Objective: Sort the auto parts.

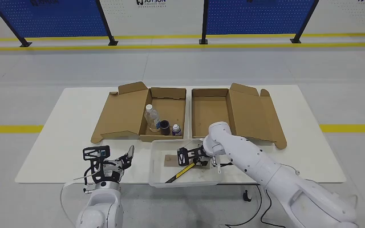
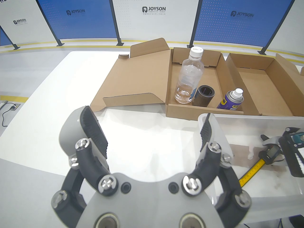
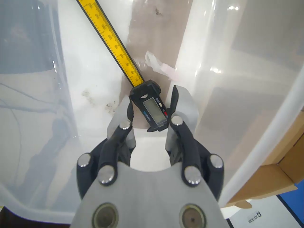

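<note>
The digital caliper [image 3: 152,111] sits slantwise inside the clear plastic bin [image 3: 239,67], its yellow scale running off toward the bin wall on my side. My right gripper [image 3: 152,97] has its fingers [image 3: 130,110] part open on either side of the display head, not yet closed on it. The coming grip is my worry. It sits at one end of a long, stiff tool, so on the lift I expect the beam to droop and swivel between the pads. The far tip could then catch the bin's wall or rim and lever the head free. On a caliper like this the head usually slides along the beam, so a squeeze there may shift it instead of holding firm. If I carry it toward the open cardboard box [image 1: 171,100] just beyond the bin, the swinging tail might knock over the spray can [image 1: 176,129] or the water bottle [image 1: 151,118] standing inside. My left gripper [image 2: 152,129] hangs over the worktop [image 2: 47,96] beside the bin with its fingers spread wide, near enough to get clipped.
</note>
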Available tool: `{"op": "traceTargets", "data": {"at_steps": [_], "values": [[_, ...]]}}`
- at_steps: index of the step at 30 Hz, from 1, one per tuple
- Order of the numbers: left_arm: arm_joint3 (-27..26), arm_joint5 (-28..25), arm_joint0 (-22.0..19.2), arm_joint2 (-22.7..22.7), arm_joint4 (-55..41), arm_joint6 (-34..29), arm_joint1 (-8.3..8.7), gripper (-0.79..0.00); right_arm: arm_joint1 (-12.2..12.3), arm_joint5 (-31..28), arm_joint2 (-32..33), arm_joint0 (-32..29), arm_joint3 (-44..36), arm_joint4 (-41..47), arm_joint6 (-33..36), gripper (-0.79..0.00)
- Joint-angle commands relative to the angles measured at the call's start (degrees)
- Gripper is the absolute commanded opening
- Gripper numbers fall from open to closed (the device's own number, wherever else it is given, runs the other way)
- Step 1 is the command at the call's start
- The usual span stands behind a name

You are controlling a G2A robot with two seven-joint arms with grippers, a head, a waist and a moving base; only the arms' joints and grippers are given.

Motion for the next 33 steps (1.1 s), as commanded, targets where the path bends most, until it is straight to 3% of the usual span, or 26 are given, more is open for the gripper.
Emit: {"op": "traceTargets", "data": {"at_steps": [1,7,12,14,23,28,33], "values": [[0.00,0.00,0.00,0.00,0.00,0.00,0.00,0.000,-0.39,-0.34,-0.40,0.27,0.64,0.07,-0.03,-0.437],[0.00,0.00,0.00,0.00,0.00,0.00,0.00,0.000,-1.55,-0.21,-1.37,0.86,2.60,-0.24,-1.02,-0.443],[0.00,0.00,0.00,0.00,0.00,0.00,0.00,0.000,-2.35,-0.51,-1.90,1.27,4.23,-0.26,-1.64,-0.529],[0.00,0.00,0.00,0.00,0.00,0.00,0.00,0.000,-2.61,-0.52,-1.98,1.43,4.74,-0.10,-1.81,-0.606],[0.00,0.00,0.00,0.00,0.00,0.00,0.00,0.000,-3.38,0.03,-1.76,1.49,5.55,1.10,-2.66,-0.674],[0.00,0.00,0.00,0.00,0.00,0.00,0.00,0.000,-3.61,0.31,-1.63,1.23,5.00,1.37,-3.15,-0.785],[0.00,0.00,0.00,0.00,0.00,0.00,0.00,0.000,-3.53,0.57,-0.96,1.19,4.16,1.67,-3.59,-0.785]]}}
